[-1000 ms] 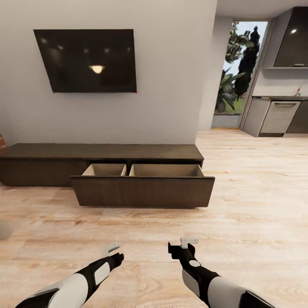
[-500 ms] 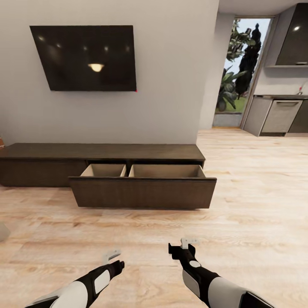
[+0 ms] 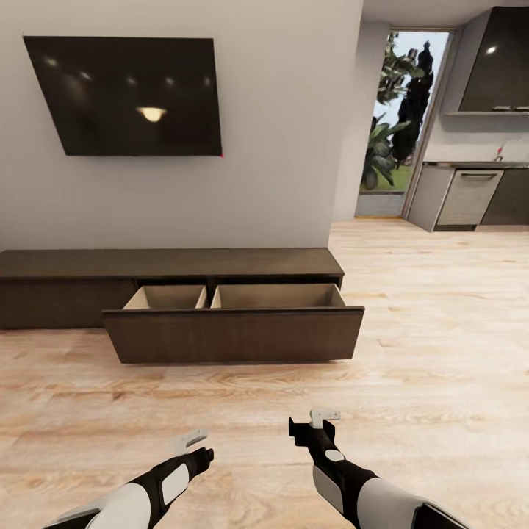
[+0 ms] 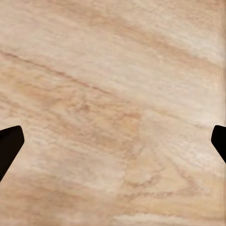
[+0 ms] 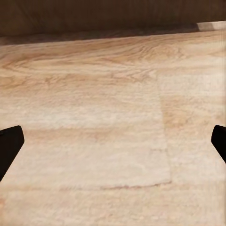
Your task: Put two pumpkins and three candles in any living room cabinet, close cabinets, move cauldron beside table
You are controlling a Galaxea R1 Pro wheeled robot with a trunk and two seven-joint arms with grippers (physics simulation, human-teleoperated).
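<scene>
From the head view, the long dark cabinet (image 3: 169, 275) stood against the grey wall (image 3: 279, 147). Its wide drawer (image 3: 234, 323) was pulled out, and the pale inside looked bare. A big stretch of light wood floor (image 3: 433, 353) lay between the drawer front and the two arms. To the right of the cabinet, the floor ran on toward a glass door (image 3: 397, 125) and some kitchen units (image 3: 470, 195). A black TV (image 3: 125, 95) hung on the wall above the cabinet. The left gripper (image 3: 192, 445) and the right gripper (image 3: 314, 423) were held low over the floor, well apart from the drawer and holding nothing.

In the left wrist view, the left gripper (image 4: 113, 146) had its fingertips (image 4: 9, 141) spread far apart, with plain floor (image 4: 113, 94) between them.

In the right wrist view, the right gripper (image 5: 113, 146) was spread wide too, its fingertips (image 5: 9, 141) far apart. This view also caught the dark bottom edge of the cabinet (image 5: 103, 16) across the floor (image 5: 113, 117).
</scene>
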